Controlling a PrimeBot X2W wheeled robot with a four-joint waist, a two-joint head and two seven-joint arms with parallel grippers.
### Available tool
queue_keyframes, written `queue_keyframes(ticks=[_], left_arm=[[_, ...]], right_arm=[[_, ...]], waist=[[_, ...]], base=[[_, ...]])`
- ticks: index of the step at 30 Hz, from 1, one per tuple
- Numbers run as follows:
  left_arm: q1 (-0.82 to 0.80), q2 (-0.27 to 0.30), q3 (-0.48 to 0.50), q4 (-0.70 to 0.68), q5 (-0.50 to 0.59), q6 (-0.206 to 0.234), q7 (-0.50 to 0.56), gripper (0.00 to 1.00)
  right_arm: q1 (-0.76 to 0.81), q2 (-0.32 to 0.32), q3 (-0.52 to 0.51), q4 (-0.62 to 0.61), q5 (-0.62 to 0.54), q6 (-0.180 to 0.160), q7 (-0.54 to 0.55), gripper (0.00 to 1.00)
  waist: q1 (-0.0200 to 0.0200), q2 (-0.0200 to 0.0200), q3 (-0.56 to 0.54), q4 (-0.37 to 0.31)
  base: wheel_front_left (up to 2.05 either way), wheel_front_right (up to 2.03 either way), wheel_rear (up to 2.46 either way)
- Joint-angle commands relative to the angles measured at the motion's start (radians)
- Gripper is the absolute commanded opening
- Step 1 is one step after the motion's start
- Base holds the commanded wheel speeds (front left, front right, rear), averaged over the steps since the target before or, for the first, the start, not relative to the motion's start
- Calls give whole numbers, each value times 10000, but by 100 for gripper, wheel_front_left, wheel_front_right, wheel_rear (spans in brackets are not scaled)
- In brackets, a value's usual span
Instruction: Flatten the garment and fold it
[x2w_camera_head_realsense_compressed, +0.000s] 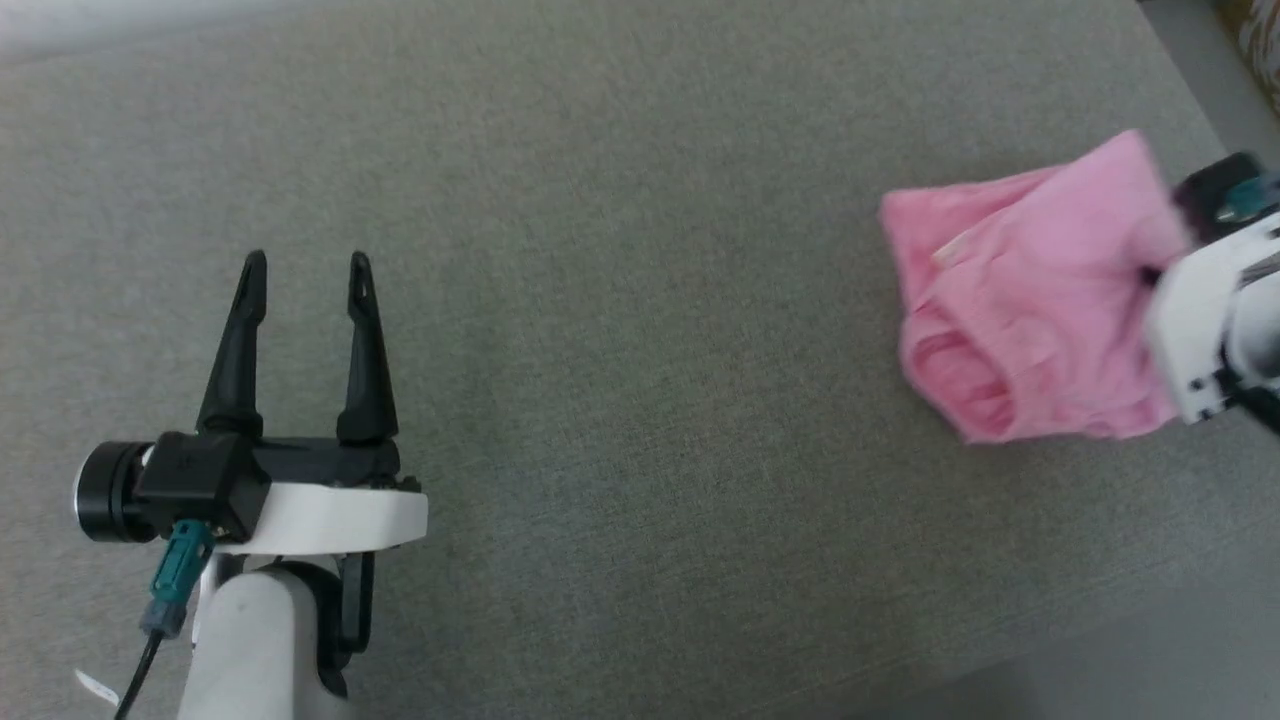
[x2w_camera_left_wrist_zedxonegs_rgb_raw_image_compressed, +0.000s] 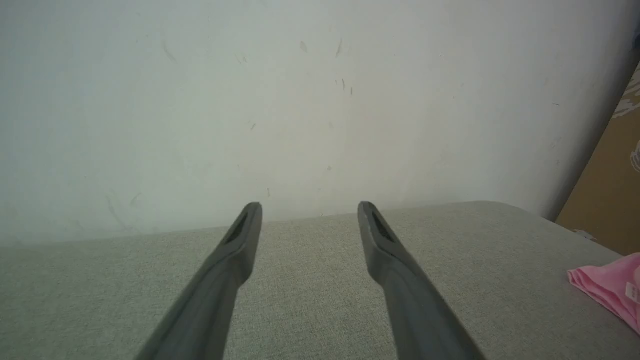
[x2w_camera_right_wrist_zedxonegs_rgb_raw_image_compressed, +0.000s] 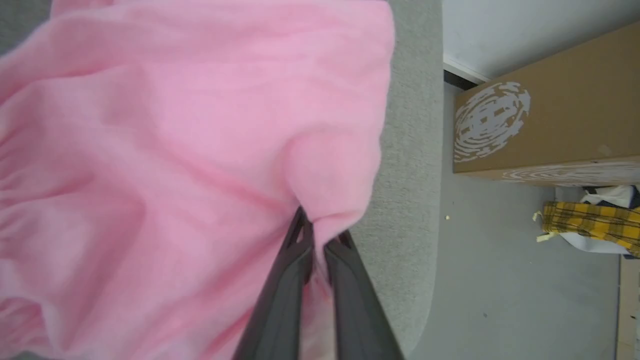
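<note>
A: The garment (x2w_camera_head_realsense_compressed: 1030, 290) sits bunched up near the counter's (x2w_camera_head_realsense_compressed: 640, 400) right edge, nowhere near flat.

B: The right pincer (x2w_camera_right_wrist_zedxonegs_rgb_raw_image_compressed: 320, 232) is pressed together on a fold of it. The left pincer (x2w_camera_head_realsense_compressed: 305, 270) hangs spread and empty, well apart from the cloth.

A: Early days, by the look of it: the flattening isn't done, and all the folding is left.
</note>
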Motion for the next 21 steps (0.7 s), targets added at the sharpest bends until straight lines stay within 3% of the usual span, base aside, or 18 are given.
queue_keyframes(ticks=[1, 6, 16, 17, 18, 19, 21], left_arm=[[-163, 87, -40, 37, 71, -60, -36, 100], [-373, 282, -133, -145, 266, -35, 181, 100], [-529, 585, -245, -759, 476, -8, 785, 100], [-544, 585, -273, -783, 481, -6, 805, 100], [-553, 590, -297, -791, 487, -5, 820, 100], [-561, 591, -324, -787, 489, -4, 834, 100], [-565, 588, -369, -733, 481, -1, 827, 100]], right_arm=[[-232, -166, -33, 196, -89, -23, -182, 0], [-930, -836, -349, 1410, -333, -23, -1036, 0], [-2122, -1006, -1120, 3759, -949, -23, -2692, 0], [-2215, -951, -1271, 4041, -955, -23, -2734, 7], [-2296, -869, -1390, 4301, -961, -23, -2763, 48], [-2379, -811, -1501, 4511, -983, -23, -2855, 100], [-2505, -709, -1667, 4850, -1047, -23, -3089, 100]], waist=[[-3, 0, 756, -201], [-3, 0, 1287, 25], [-3, 0, 2020, 334], [-3, 0, 2046, 365], [-3, 0, 2052, 385], [-3, 0, 2053, 406], [-3, 0, 1973, 447]], base=[[0, 0, 0], [0, 0, 0], [0, 0, 0], [0, 0, 0], [0, 0, 0], [0, 0, 0], [0, 0, 0]])
